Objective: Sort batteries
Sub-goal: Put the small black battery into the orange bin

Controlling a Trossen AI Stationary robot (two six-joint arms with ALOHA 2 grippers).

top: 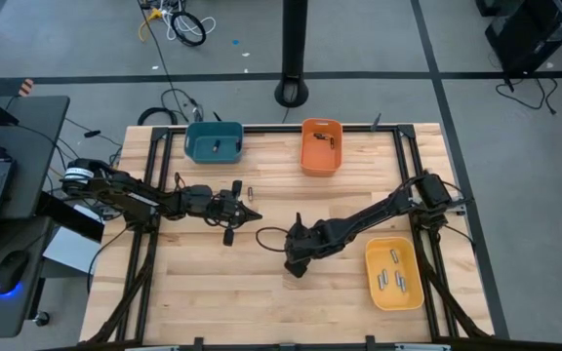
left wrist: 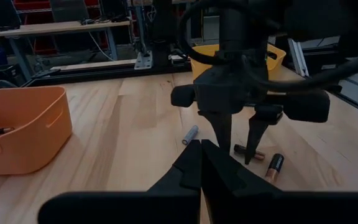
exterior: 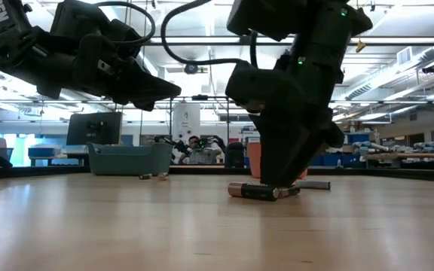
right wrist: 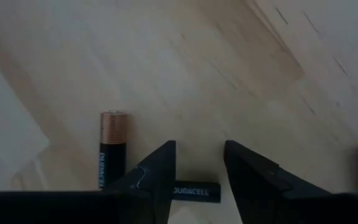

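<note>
Right gripper [right wrist: 197,171]: we see it at lower centre of the high view, pointed down at the table; its two fingers stand apart, straddling a thin black battery [right wrist: 194,190] that lies crosswise between them on the wood (nothing is lifted)
Second battery [right wrist: 112,149]: copper-topped and black, it lies on the table just beside the right gripper, left of centre in the right wrist view
Low view: the right gripper [exterior: 277,181] sits at the table surface right of centre, with a copper-ended battery [exterior: 253,191] lying at its tips
Left gripper [left wrist: 201,163]: we find it left of centre in the high view, raised above the table; its fingers are pressed together with nothing between them
Silvery battery [left wrist: 190,134]: it lies alone on the wood at centre of the left wrist view, beside the right gripper
Yellow bin [top: 394,297]: lower right of the high view, holding several silvery batteries [top: 390,277]
Orange bin [top: 321,164]: upper centre of the high view, with small dark batteries inside
Teal bin [top: 213,151]: upper left of centre, two dark items inside; we cannot tell their type
</note>
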